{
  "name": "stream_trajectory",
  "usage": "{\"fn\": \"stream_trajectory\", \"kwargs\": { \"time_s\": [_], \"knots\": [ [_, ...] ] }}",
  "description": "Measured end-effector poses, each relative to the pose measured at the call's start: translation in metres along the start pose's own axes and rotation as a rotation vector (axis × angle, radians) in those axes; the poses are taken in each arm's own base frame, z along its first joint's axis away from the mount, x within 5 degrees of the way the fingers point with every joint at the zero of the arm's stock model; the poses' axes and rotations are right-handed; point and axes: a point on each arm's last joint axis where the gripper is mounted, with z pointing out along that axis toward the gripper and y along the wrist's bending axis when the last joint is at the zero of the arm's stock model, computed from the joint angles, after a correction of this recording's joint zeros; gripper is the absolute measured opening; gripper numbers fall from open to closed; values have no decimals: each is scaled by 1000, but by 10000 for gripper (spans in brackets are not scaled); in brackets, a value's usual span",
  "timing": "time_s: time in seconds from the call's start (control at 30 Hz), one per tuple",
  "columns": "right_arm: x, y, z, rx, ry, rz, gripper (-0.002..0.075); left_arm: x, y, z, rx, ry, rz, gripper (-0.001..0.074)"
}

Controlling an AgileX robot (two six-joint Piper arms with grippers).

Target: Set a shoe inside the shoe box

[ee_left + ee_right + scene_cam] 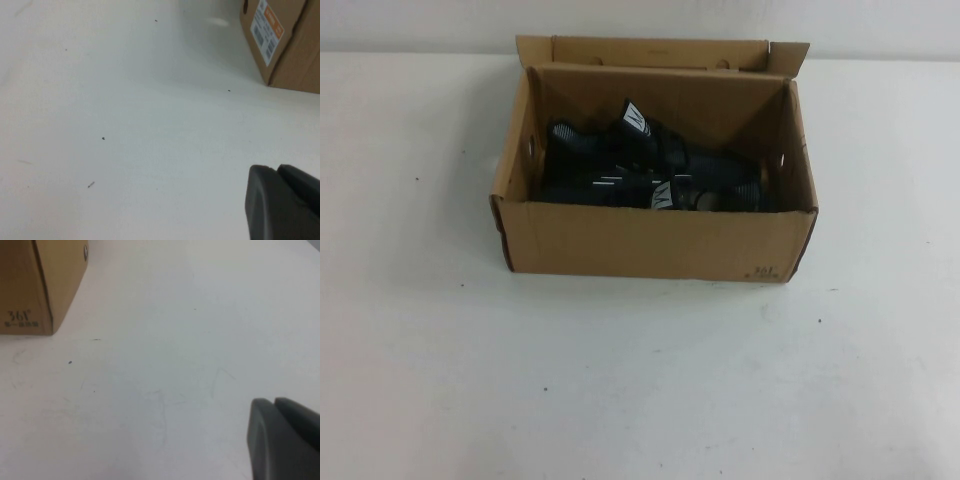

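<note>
Shoes [650, 170] both sitting inside shoe box [650, 245], lid flap open. Looks basically done, nothing left on table [620, 380]. Left gripper [282, 202] and right gripper [282, 437] parked low over bare tabletop, off to either side of box; jaws shut, empty.

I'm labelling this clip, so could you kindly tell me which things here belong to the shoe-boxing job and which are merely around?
Belongs to the job:
- shoe box, lid open
- shoes, both lying inside the box
- left gripper, low over the table, away from the box
- right gripper, likewise

Merely around:
- white table
- orange label on the box's side
</note>
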Motion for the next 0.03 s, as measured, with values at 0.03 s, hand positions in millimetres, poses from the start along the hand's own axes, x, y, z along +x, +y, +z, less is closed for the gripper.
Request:
{"fn": "stream_trajectory", "kwargs": {
  "time_s": [0.03],
  "knots": [
    [0,0,0,0,0,0,-17,0,0,0,0,0,0,-1]
  ]
}}
